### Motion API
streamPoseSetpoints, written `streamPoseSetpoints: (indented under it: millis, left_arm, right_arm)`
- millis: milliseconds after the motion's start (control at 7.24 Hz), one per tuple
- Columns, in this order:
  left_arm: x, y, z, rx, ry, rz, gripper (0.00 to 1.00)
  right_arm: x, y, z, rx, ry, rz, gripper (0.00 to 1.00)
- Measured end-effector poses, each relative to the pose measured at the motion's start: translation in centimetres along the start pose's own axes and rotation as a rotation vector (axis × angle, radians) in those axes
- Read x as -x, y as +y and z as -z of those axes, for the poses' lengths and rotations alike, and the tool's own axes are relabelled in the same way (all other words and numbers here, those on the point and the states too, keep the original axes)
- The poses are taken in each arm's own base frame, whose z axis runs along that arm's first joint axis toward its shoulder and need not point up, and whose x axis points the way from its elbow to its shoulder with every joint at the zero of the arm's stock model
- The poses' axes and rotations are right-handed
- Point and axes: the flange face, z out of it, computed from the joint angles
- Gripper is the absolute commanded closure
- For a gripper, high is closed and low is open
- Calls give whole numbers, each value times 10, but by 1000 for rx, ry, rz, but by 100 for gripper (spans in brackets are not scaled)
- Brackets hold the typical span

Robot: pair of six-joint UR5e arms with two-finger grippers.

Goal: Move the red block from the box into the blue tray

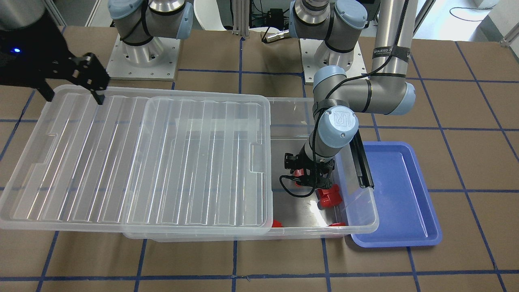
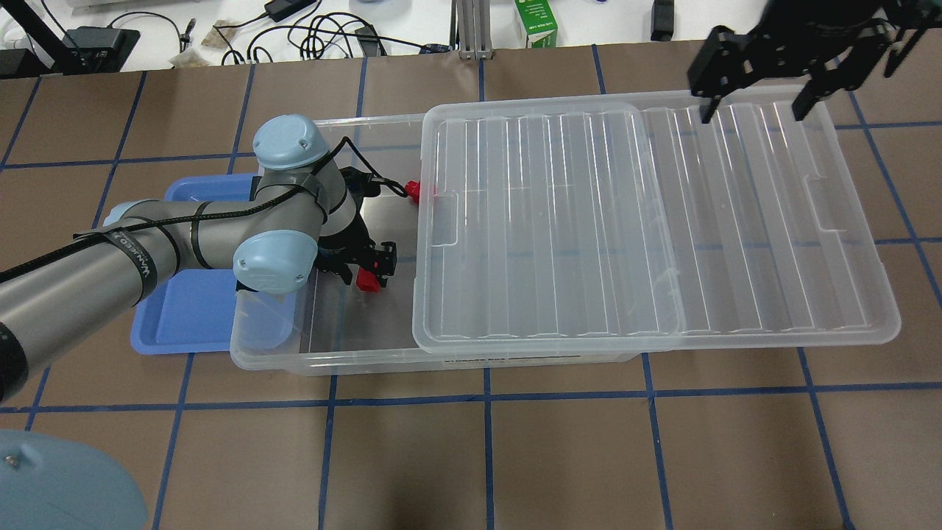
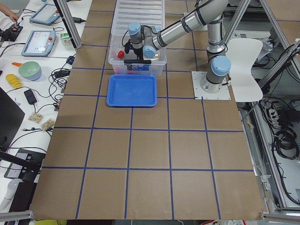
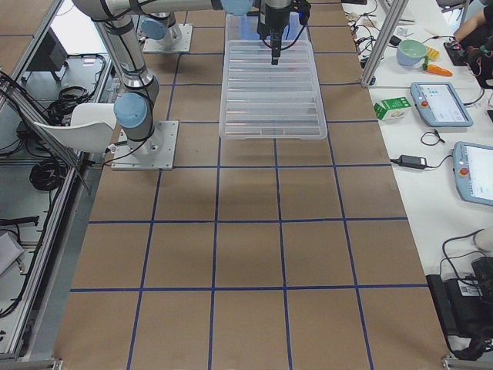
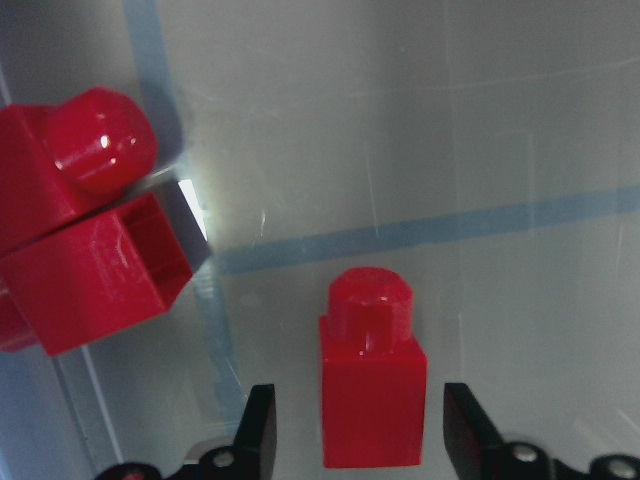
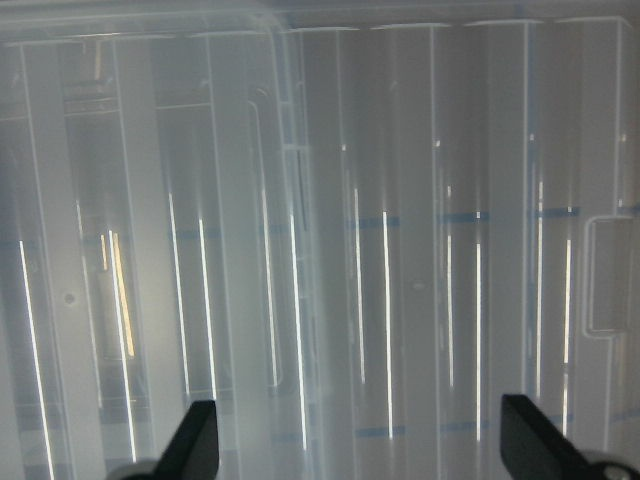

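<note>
Red block: lies on the floor of the box, in its uncovered end, stub pointing away from the wrist camera; left end effector: fingers apart, one on either side of the block, a gap showing on each side; bulkier red blocks: clustered near; lid: set off-centre, overhanging the box; right end effector: fingers apart over the lid's outer end; blue tray: on the tabletop, just beside the box's open end
</note>
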Motion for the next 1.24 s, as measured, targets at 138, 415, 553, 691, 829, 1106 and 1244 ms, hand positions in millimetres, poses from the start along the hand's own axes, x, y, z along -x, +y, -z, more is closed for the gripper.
streamPoseSetpoints:
  millis: [138,415,553,691,829,1106,1244]
  left_arm:
    - [0,-2,-2,-5,0,-20,100]
    - [1,-5,1,-19,0,-40,100]
    - [1,-7,10,-34,-3,-43,100]
    - [1,-10,29,-42,-8,-42,100]
    - [1,-15,59,-29,-11,-39,100]
    - [2,-18,146,22,-12,-20,100]
    - [16,-13,192,45,-16,8,100]
  right_arm:
    - [18,0,-4,-9,-2,7,0]
    - [28,-1,-9,-9,-4,23,0]
    - [29,-1,-10,-10,-5,27,0]
    - [29,-2,-10,-12,-5,29,0]
    - [29,-2,-10,-13,-5,30,0]
    - [29,-2,-10,-14,-4,30,0]
    - [29,-2,-10,-13,-3,30,0]
